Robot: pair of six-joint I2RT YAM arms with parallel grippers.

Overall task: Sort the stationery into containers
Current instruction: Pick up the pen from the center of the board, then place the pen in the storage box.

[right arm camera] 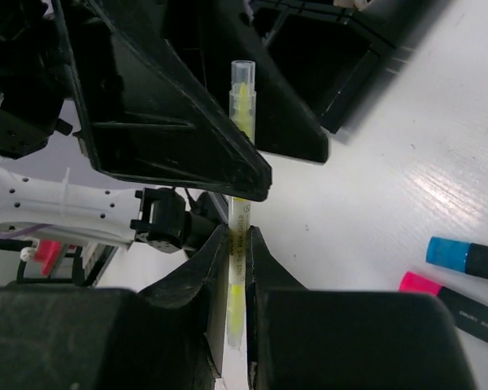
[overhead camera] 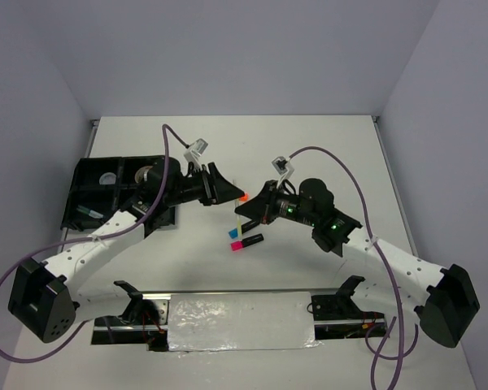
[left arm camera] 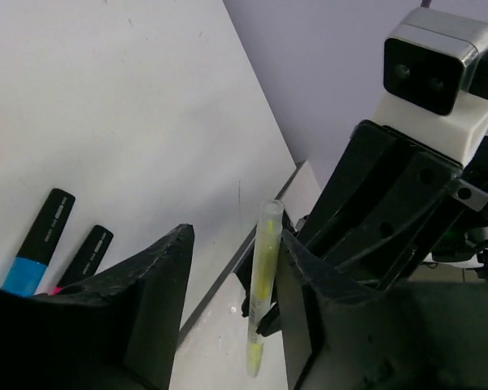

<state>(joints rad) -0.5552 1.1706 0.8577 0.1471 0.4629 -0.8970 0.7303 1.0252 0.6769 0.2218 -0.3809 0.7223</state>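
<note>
My right gripper (overhead camera: 250, 213) (right arm camera: 237, 236) is shut on a thin pale-green pen (right arm camera: 241, 106) and holds it above the table's middle. My left gripper (overhead camera: 228, 192) (left arm camera: 236, 236) is open, its two fingers on either side of the pen's (left arm camera: 264, 284) free end. The pen lies against one finger (left arm camera: 309, 268), with a wide gap to the other. A blue-ended highlighter (overhead camera: 238, 233) (right arm camera: 468, 256) and a pink-ended highlighter (overhead camera: 247, 242) (right arm camera: 451, 296) lie on the table below the grippers. The black divided tray (overhead camera: 85, 175) is at the left.
A tape roll (overhead camera: 107, 178) and a small green-tipped item (overhead camera: 88, 210) lie in the tray. An orange tip (overhead camera: 243, 196) shows beside the left gripper. The left arm crosses over the tray's near right part. A metal strip (overhead camera: 244, 321) runs along the near edge.
</note>
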